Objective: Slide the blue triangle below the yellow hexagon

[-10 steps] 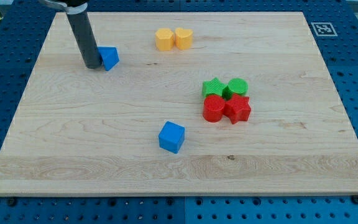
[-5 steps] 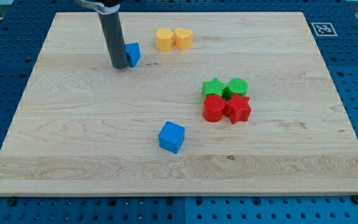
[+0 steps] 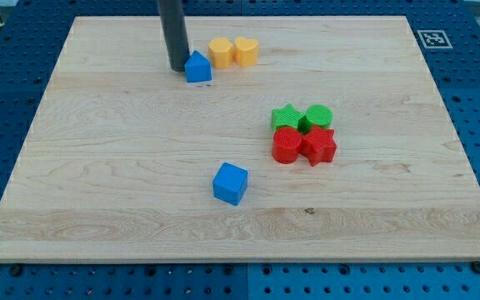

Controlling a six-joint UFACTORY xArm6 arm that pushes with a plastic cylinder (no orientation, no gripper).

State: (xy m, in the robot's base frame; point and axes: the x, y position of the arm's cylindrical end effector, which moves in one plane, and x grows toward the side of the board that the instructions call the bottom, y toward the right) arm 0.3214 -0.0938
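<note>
The blue triangle lies on the wooden board near the view's top, just left of and slightly below the yellow hexagon. The two look close or touching; I cannot tell which. My tip stands against the triangle's left side. A yellow heart sits directly right of the hexagon, touching it.
A blue cube lies alone below the board's middle. At the right of centre a green star, a green cylinder, a red cylinder and a red star form a tight cluster.
My tip has moved right and slightly up, pushing the blue triangle from the board's upper left to beside the yellow hexagon. The triangle has turned. The other blocks have not moved.
</note>
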